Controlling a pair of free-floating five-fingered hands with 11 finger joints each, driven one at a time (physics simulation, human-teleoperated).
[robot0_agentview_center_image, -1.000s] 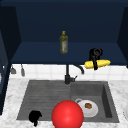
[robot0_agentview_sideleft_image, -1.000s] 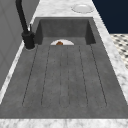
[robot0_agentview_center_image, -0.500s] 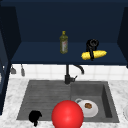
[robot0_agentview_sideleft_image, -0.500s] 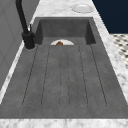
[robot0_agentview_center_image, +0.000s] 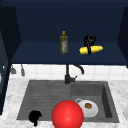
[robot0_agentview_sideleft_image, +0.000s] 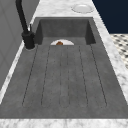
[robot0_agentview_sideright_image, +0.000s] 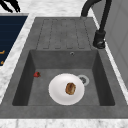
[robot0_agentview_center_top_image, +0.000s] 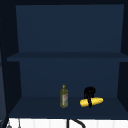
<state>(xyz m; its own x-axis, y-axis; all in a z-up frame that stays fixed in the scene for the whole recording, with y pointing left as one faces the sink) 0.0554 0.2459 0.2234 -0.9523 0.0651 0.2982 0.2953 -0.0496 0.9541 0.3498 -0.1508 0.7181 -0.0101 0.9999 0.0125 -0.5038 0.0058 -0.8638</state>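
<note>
A yellow corn cob (robot0_agentview_center_image: 94, 49) is held above the lower shelf of the dark blue wall cabinet (robot0_agentview_center_image: 37, 53). My right hand (robot0_agentview_center_image: 89, 40) is curled over its middle from above. The upper view shows the same corn cob (robot0_agentview_center_top_image: 95, 101) and right hand (robot0_agentview_center_top_image: 89, 93) above the shelf. An olive oil bottle (robot0_agentview_center_image: 63, 42) stands upright to the left of them, apart from the corn; the bottle (robot0_agentview_center_top_image: 64, 96) also appears in the upper view. My left hand (robot0_agentview_center_image: 35, 116) hangs idle at the sink's front left corner, its fingers relaxed, and appears as a hand (robot0_agentview_sideright_image: 10, 5) over the counter in the right side view.
A white plate (robot0_agentview_sideright_image: 57, 92) with a brown bit of food (robot0_agentview_sideright_image: 70, 88) lies in the sink basin (robot0_agentview_sideright_image: 40, 60). A red ball (robot0_agentview_center_image: 67, 114) is at the front edge. The black faucet (robot0_agentview_center_image: 68, 75) rises behind the sink. A small red piece (robot0_agentview_sideright_image: 37, 74) lies in the basin.
My right hand has lifted the corn cob from below the shelf edge up and slightly left to above the cabinet shelf. The left hand has stayed put.
</note>
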